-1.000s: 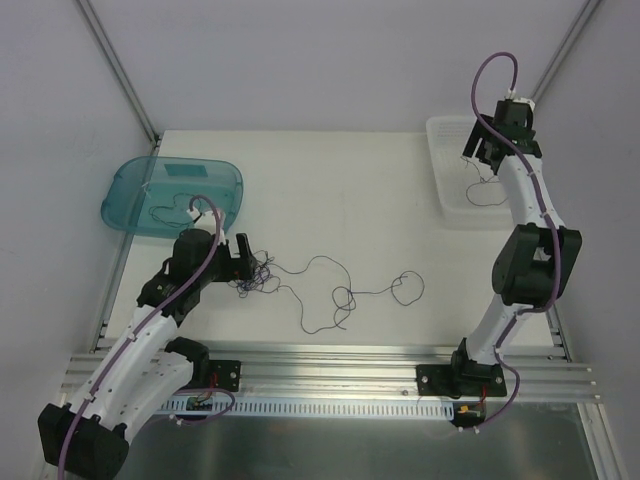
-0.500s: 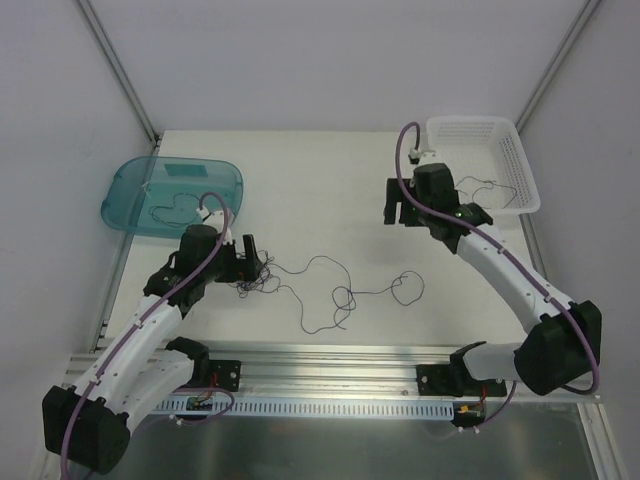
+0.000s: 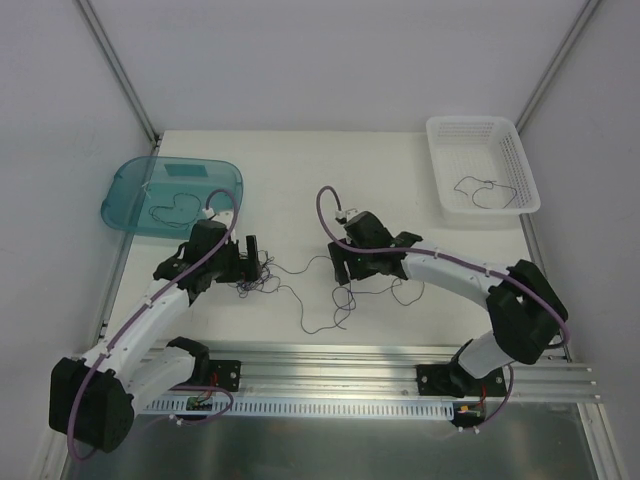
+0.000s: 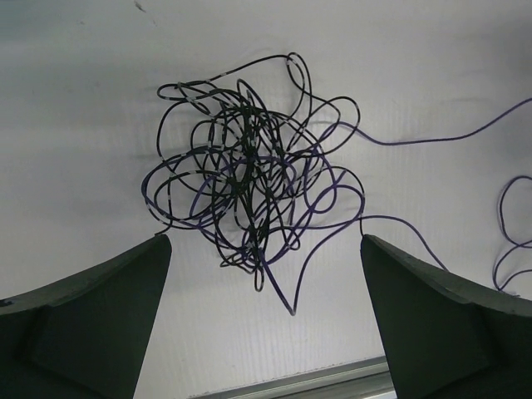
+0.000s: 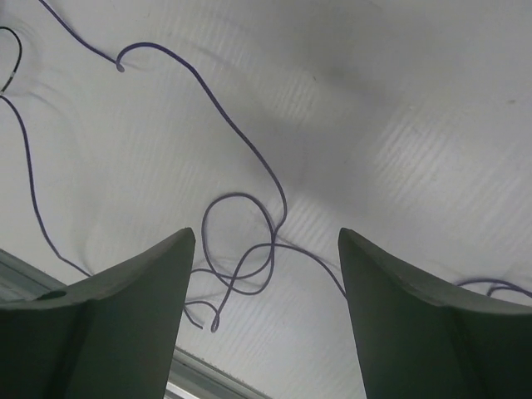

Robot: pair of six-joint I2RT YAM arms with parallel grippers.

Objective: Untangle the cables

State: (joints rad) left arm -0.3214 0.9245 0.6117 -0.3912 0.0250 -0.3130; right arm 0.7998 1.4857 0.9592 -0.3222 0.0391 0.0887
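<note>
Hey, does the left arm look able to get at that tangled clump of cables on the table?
Probably yes. The left gripper hangs over the clump of cables, jaws wide open to either side of it, with nothing in between; the right gripper stands apart from it.

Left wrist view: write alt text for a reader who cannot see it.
A dense tangle of thin dark cables lies on the white table just ahead of the dark fingers of the open left gripper. Loose strands trail off right.
</note>
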